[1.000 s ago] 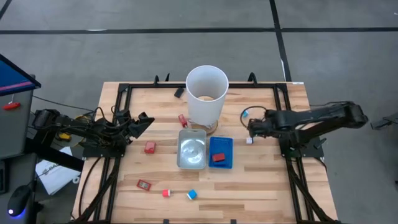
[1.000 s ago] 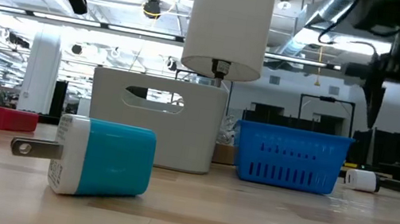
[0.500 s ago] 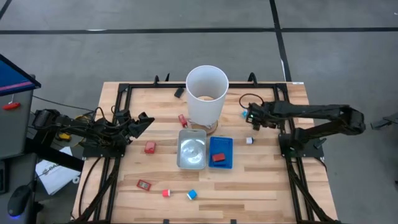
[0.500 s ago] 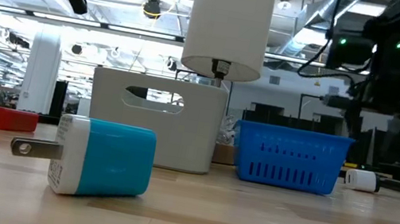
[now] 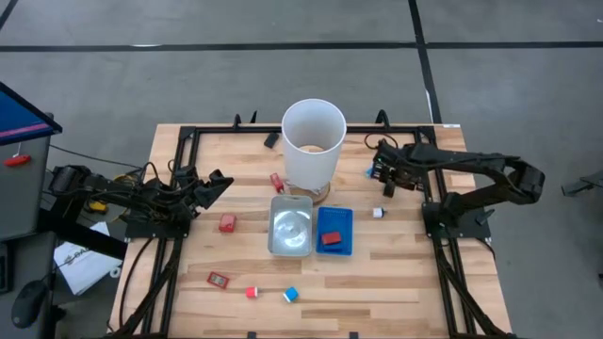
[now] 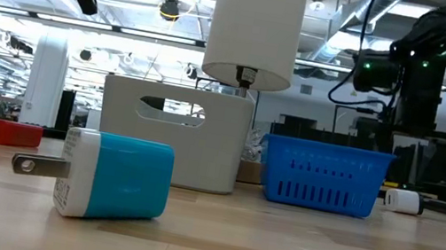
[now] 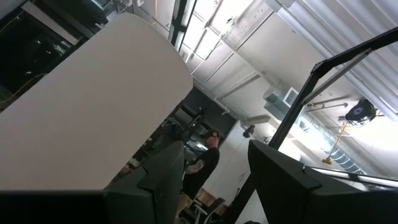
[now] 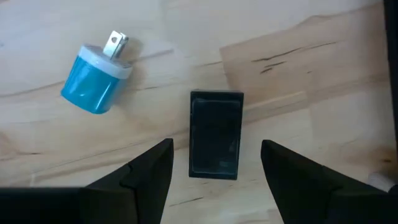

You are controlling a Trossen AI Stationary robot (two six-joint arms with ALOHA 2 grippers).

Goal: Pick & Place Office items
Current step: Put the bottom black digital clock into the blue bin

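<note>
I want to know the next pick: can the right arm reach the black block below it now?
Probably yes. The right gripper hangs open above the black block, which lies flat on bare wood between the fingers' line. The blue plug lies apart to one side, so nothing seems to block a straight descent.

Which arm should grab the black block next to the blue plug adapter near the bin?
Right, most likely. The right gripper hangs open directly over the black block, with the blue plug adapter beside it. The left gripper sits across the table, beyond the white bin.
</note>
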